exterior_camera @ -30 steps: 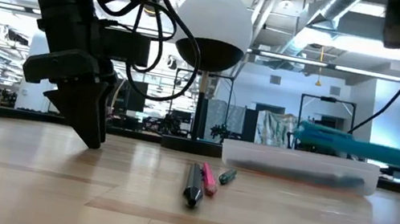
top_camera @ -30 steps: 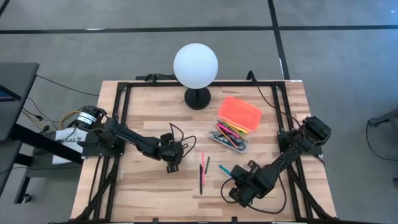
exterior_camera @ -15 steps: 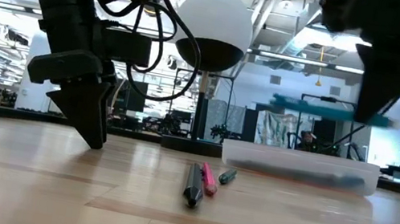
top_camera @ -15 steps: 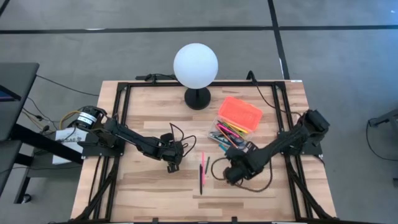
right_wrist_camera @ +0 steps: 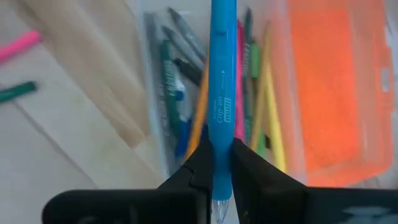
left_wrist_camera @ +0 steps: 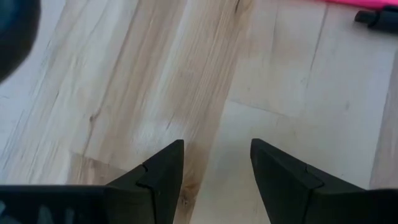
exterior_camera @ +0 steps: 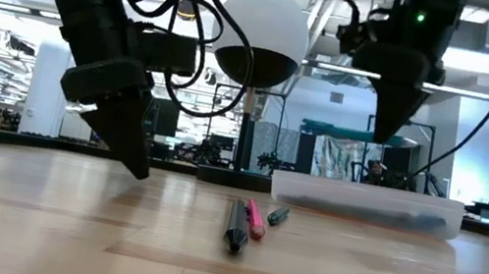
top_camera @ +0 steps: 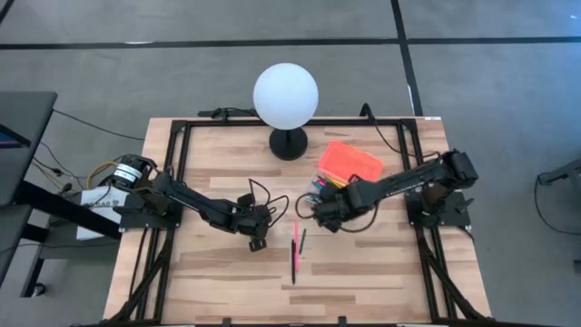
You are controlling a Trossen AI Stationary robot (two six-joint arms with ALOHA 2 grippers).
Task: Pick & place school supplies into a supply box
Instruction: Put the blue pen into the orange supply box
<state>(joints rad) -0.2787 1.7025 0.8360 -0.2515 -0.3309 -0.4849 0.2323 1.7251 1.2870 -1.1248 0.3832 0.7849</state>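
Observation:
The supply box (top_camera: 348, 193), clear with its orange lid (top_camera: 351, 162) beside it, lies right of the centre and holds several pens (right_wrist_camera: 249, 81). On the bare wood lie a black pen (exterior_camera: 236, 227), a pink one (exterior_camera: 255, 218) and a green one (exterior_camera: 278, 216). My right gripper (top_camera: 321, 211) hangs over the box's near-left end, shut on a light blue pen (exterior_camera: 350, 133). Left of the loose pens, my left gripper (top_camera: 257, 242) stands open just above the table with nothing between its fingers (left_wrist_camera: 165, 168). My right gripper pinches the blue pen's barrel (right_wrist_camera: 222, 134) between its two fingers (right_wrist_camera: 252, 171), close to one end. The fingers come from above, pointing steeply down, and lie across the pen. The pen is lifted clear and about level above the box.
A white globe lamp (top_camera: 286, 95) on a black foot (top_camera: 289, 143) stands at the far middle of the table. Black frame rails (top_camera: 177, 163) run along the table's edges. Bare wood lies near the front edge.
My right gripper has carried the blue pen up from the near right of the table toward the far side and left, and now hangs over the box, its wrist turned on the way. The pen stays level in the hold. My left gripper has tipped slightly.

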